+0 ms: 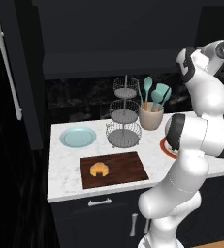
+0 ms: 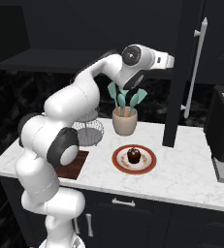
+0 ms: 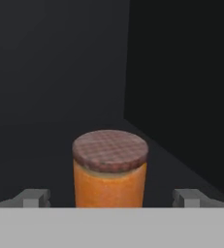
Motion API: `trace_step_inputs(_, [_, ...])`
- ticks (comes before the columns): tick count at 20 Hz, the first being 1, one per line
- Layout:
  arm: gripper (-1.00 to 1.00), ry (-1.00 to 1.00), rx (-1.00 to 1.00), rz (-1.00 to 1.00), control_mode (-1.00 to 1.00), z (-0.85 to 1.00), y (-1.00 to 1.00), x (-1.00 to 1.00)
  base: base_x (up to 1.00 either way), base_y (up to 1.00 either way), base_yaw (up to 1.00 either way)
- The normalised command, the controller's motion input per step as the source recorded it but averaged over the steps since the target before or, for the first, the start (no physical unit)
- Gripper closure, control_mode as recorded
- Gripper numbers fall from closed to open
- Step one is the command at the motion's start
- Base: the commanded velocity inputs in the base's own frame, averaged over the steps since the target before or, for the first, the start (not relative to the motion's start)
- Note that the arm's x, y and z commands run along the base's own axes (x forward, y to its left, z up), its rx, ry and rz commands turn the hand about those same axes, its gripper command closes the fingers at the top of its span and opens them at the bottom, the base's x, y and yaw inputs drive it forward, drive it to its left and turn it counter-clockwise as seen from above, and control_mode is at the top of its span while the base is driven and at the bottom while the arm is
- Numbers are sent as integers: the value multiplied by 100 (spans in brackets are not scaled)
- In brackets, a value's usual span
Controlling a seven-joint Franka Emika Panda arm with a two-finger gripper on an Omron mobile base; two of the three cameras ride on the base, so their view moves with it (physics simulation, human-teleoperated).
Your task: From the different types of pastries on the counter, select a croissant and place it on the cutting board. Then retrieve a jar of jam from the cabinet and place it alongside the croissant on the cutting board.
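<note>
White marbled bench (image 1: 65, 179) carries, from the left base view: light blue plate (image 1: 78, 137) at rear left, wire tiered stand (image 1: 123, 121) beside it, beige utensil crock (image 1: 151, 116) further right, dark wooden cutting board (image 1: 128, 170) near the front edge. Red-rimmed plate (image 2: 134, 159) sits in front of the crock. Dark cabinet shelf (image 3: 60, 145) bears an upright jam jar (image 3: 110, 169).

On the counter (image 1: 60, 174), the croissant (image 1: 99, 169) lay on the cutting board (image 1: 128, 169), a plate (image 1: 78, 137) behind it. A wire stand (image 1: 123, 116) stood beside a utensil crock (image 1: 151, 116). The jar of jam (image 3: 109, 169) stood upright inside the cabinet (image 3: 181, 97) (between the gripper's fingertips (image 3: 36, 197)).
</note>
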Motion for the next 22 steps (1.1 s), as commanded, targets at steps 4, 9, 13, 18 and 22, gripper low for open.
trace_step_inputs(4, [-100, 0, 0, 0, -100, -15, 0, 17, 0, 0, 0])
trace_step_inputs(9, [-100, 0, 0, 0, -100, 0, -1, 19, 0, 0, 0])
trace_step_inputs(13, [-100, 0, 1, 0, -100, 0, -17, 2, 0, 0, 0])
trace_step_inputs(18, [-100, 0, 0, 0, -100, 0, -7, 1, 0, 0, 0])
trace_step_inputs(22, [-100, 0, 0, 0, -100, -3, 0, 3, 0, 0, 0])
